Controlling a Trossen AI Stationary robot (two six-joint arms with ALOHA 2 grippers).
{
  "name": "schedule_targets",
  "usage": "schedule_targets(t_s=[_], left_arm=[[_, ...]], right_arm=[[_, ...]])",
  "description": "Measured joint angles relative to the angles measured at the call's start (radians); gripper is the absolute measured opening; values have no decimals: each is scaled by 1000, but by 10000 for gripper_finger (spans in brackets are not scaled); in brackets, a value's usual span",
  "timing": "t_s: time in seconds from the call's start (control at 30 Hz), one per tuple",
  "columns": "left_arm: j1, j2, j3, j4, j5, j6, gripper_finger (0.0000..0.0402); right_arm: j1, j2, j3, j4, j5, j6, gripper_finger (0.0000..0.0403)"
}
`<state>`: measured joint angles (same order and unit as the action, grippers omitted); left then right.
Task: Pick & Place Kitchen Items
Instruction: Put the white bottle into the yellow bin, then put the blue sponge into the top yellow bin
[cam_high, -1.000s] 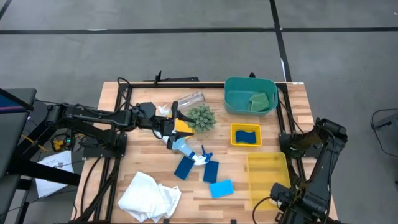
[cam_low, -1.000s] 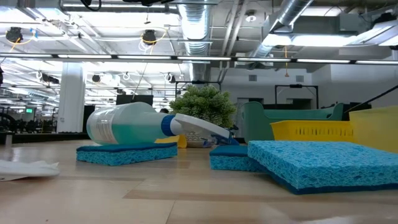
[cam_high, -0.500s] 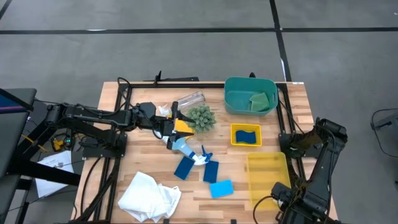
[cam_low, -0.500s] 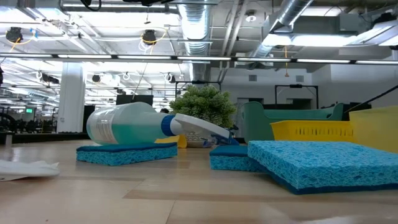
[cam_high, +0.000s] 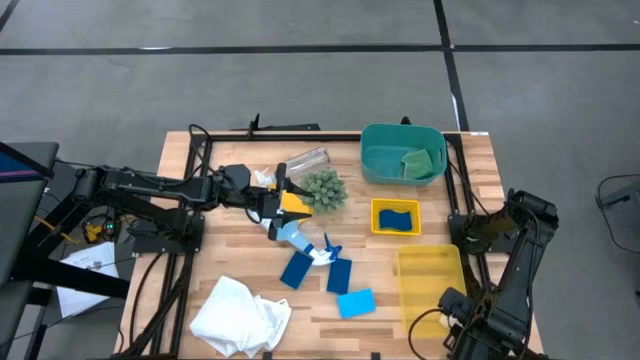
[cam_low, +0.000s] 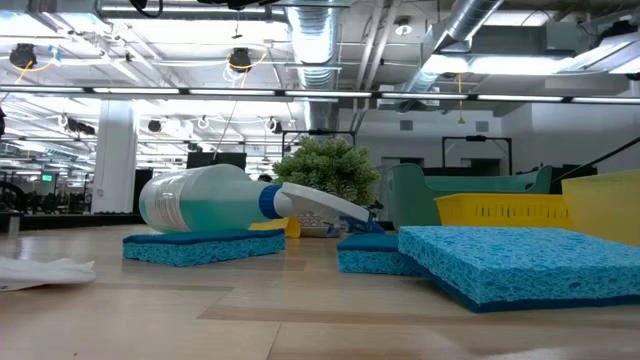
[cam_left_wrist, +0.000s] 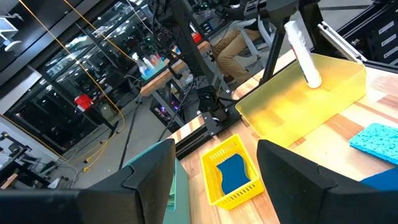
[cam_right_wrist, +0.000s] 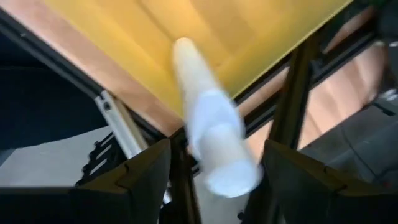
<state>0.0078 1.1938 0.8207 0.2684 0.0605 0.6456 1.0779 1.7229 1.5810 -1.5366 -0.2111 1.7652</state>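
Spray bottle (cam_high: 293, 234), clear with blue liquid and a blue trigger, lying on its side behind a blue sponge (cam_high: 296, 269), just beside the left gripper (cam_high: 273, 208). Fingers spread apart, nothing between them; yellow sponge (cam_high: 295, 203) on the table below. Spiky plant ball (cam_high: 323, 188) and toppled clear cup (cam_high: 305, 160) close by, white cloth (cam_high: 240, 315) crumpled near the front edge. Right gripper (cam_high: 447, 305) low at the large yellow bin (cam_high: 430, 262), a white tube (cam_right_wrist: 211, 124) in front of it; hold on it impossible to tell.
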Motion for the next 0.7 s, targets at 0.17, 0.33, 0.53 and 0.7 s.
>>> schedule_targets(t_s=[0.17, 0.33, 0.53, 0.7], left_arm=[[0, 0, 0, 0, 0, 0, 222], [0, 0, 0, 0, 0, 0, 222], [0, 0, 0, 0, 0, 0, 222], [0, 0, 0, 0, 0, 0, 222]], right_arm=[[0, -2, 0, -34, 9, -15, 248], [0, -11, 2, -35, 30, -18, 248], [0, -34, 2, -35, 142, -19, 248], [0, -78, 1, -36, 387, -22, 249]])
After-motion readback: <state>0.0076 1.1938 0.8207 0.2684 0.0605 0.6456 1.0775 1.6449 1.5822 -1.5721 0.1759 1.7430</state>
